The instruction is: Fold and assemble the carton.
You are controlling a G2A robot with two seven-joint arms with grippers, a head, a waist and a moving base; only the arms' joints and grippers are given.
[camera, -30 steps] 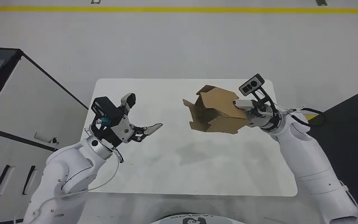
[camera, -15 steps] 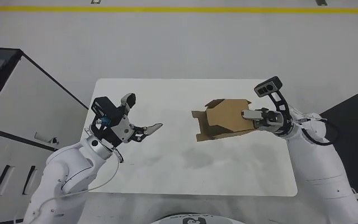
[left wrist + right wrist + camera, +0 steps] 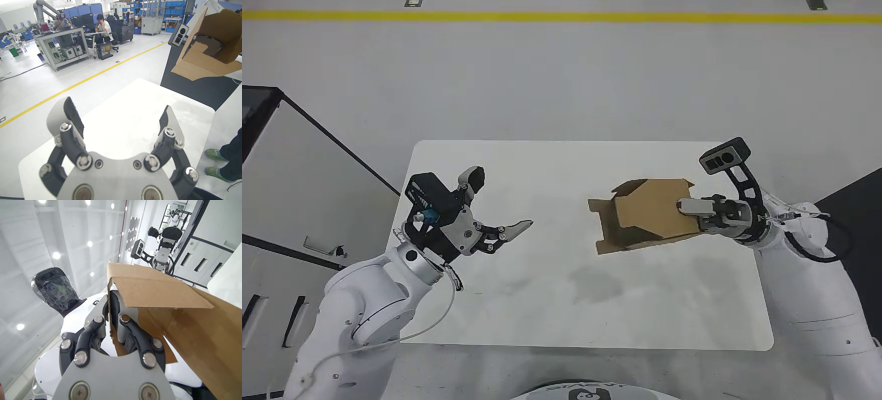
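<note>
Over the white table [image 3: 572, 180], toward 3 o'clock, hangs the half-folded carton [image 3: 650, 212], its far flaps hidden. The right gripper [image 3: 112, 303] pinches one carton wall, with cardboard covering its fingertips. At 9 o'clock the left gripper [image 3: 118, 118] gapes, holding nothing.

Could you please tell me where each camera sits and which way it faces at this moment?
Top view: above the arms, looking down at the table; both arms show, left gripper open, right gripper shut on the carton.
Left wrist view: behind the left gripper, facing across the table toward the carton; its open jaws show.
Right wrist view: behind the right gripper, tilted up toward the ceiling; its jaws pinch a carton wall.
Shared: all three show the carton.
</note>
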